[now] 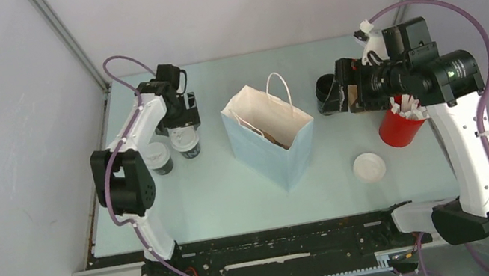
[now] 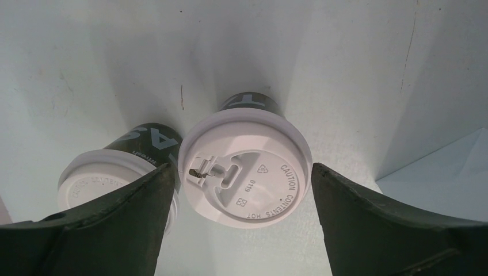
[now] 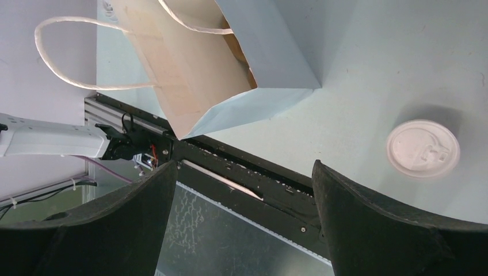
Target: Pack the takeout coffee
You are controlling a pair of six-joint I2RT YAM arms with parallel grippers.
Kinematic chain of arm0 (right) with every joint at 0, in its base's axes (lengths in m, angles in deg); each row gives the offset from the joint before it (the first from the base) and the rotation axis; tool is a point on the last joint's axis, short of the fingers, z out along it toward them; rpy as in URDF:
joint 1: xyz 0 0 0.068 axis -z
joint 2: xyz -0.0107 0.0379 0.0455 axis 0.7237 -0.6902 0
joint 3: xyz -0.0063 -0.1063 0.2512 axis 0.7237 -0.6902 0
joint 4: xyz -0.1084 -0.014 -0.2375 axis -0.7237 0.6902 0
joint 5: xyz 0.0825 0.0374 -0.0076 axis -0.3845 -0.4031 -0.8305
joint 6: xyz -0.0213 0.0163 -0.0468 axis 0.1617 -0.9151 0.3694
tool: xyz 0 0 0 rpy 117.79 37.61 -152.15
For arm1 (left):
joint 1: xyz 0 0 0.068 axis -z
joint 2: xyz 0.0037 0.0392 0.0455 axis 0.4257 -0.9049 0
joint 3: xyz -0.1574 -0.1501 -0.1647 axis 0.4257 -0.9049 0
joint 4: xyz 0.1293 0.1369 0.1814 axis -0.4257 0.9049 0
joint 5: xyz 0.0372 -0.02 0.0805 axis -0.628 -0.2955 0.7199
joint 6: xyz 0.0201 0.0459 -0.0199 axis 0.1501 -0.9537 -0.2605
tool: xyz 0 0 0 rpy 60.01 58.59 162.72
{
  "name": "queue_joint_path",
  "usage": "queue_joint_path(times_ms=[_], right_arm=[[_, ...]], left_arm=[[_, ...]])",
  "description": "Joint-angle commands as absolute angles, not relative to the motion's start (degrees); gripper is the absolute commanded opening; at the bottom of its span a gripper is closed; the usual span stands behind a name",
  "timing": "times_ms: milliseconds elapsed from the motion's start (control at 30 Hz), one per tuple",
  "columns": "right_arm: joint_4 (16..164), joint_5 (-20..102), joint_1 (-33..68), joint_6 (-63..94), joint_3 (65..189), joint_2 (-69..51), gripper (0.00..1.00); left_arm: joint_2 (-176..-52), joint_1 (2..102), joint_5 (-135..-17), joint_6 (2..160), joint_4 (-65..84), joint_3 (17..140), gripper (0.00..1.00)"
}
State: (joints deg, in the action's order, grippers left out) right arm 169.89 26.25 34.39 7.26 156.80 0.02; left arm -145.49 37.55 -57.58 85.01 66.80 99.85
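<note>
Left gripper [image 2: 240,172] is straddling the lidded cup [image 2: 253,192], fingers apart, apparently awaiting closure and a lift into the bag [image 1: 282,155]; right gripper [image 3: 241,172] is hanging spread, empty.

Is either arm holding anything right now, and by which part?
Nothing is gripped. The left gripper straddles a coffee cup at its lid, jaws open; the right gripper is open and empty.

The white lid [image 2: 247,172] on the right cup bears raised "CAUTION CONTENTS HOT" along its rim (also a recycling triangle and digits, perhaps "0110"). Its dark cup [image 2: 251,102] shows a large white "T"; the left cup [image 2: 151,141] shows "AS", cut off
</note>
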Motion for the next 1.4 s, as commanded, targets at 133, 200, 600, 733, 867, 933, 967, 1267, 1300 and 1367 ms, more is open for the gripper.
queue_joint_path(times_ms=[133, 200, 600, 733, 867, 933, 967, 1267, 1300, 1367], right_arm=[[167.22, 24.53, 34.84, 8.66, 155.46, -0.16, 0.96], [167.04, 24.24, 34.86, 8.72, 155.52, -0.38, 0.96], [166.89, 23.64, 34.93, 9.45, 154.47, -0.39, 0.96], [166.78, 23.42, 34.92, 9.45, 154.55, -0.51, 0.96], [166.54, 23.16, 34.93, 9.37, 154.58, -0.62, 0.96], [166.55, 22.99, 34.93, 9.33, 154.55, -0.66, 0.96], [166.58, 22.98, 34.93, 9.31, 154.62, -0.62, 0.96], [166.50, 23.14, 34.94, 8.93, 154.82, -0.28, 0.96], [166.50, 23.23, 34.93, 9.04, 154.82, -0.22, 0.96], [166.71, 23.46, 34.93, 9.29, 154.72, -0.13, 0.96]], left_arm=[[-144.80, 37.78, -57.28, 83.72, 66.49, 99.76, 0.84], [-145.18, 37.81, -57.02, 83.67, 66.67, 99.71, 0.86], [-145.70, 37.77, -57.67, 83.54, 66.45, 98.82, 0.93], [-145.70, 37.76, -57.76, 83.54, 66.23, 98.11, 0.93], [-145.57, 37.77, -57.87, 83.54, 66.09, 97.65, 0.89], [-145.61, 37.77, -58.12, 83.54, 65.97, 97.55, 0.88], [-145.71, 37.76, -57.97, 83.48, 65.97, 97.53, 0.88], [-143.33, 38.80, -57.69, 83.51, 67.31, 97.85, 0.73], [-142.39, 39.20, -57.63, 83.72, 67.40, 97.59, 0.71], [-140.01, 40.31, -57.67, 84.45, 67.66, 96.02, 0.70]])
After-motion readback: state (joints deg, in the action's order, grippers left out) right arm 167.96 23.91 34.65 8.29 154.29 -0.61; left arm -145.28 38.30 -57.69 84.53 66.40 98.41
